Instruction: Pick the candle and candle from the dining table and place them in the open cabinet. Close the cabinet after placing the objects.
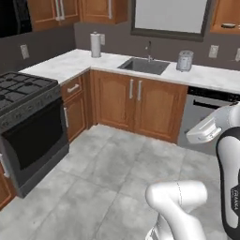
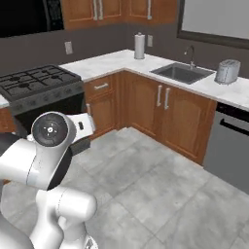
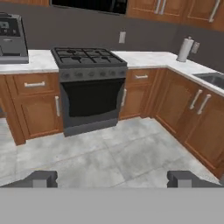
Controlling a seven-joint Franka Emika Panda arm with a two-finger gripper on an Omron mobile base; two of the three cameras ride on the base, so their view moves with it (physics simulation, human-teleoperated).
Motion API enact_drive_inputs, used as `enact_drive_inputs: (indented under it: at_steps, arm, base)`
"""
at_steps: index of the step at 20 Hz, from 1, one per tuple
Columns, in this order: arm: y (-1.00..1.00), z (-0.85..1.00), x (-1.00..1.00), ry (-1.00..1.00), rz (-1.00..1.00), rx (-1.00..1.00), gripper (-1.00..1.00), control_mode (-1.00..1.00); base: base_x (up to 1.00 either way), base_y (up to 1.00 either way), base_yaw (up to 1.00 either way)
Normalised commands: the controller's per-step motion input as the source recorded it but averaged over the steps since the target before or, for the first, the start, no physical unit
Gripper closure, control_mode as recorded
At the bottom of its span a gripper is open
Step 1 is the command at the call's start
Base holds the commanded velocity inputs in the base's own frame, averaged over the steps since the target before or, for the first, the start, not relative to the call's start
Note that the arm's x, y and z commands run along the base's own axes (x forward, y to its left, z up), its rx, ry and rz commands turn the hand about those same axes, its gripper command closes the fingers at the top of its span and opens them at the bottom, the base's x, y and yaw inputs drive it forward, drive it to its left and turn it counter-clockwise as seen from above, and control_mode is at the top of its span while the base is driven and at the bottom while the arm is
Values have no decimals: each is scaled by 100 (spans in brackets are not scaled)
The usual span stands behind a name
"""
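Black iron grates top the stove (image 3: 89, 57) that sits at the left of the kitchen in both base views, its dark oven door facing the grey tiled floor (image 1: 108, 178). Moving right along the marble counter (image 1: 70, 63), a white paper-towel roll (image 1: 95, 45) stands in the corner, then a steel sink (image 1: 144, 65) with its tap, then a silver toaster (image 1: 184, 61), and last the dishwasher front (image 1: 201, 117) below the counter edge at the far right. Reddish-brown base cabinets (image 1: 136, 105) run under the counter, and wall cabinets with bar handles line the top of the frames; at the upper right of the left base view one upper cabinet (image 1: 225, 18) seems to stand open with something small on its shelf, though it is too small to name. In the hand view the hand (image 3: 112, 179) points at the stove with its two fingertips (image 3: 41, 178) spread as wide as they go and nothing between them. Neither candle nor the dining table can be placed from these pictures, so I judge the task barely begun: the base must first turn or drive to the table, each candle has yet to be picked up and carried to the cabinet, and the door remains to be closed.
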Motion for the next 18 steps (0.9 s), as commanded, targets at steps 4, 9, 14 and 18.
enact_drive_inputs:
  at_steps: [4, 9, 14, 18]
  arm:
    - [0, 0, 0, 0, 0, 0, -100, 100]
    - [0, 0, 0, 0, 0, 0, -100, 100]
    - [0, 0, 0, 0, 0, 0, -100, 100]
    - [0, 0, 0, 0, 0, 0, -100, 100]
  base:
    - [-99, -42, 70]
    - [-100, -46, 69]
    - [-98, -45, 71]
    - [-100, -33, 68]
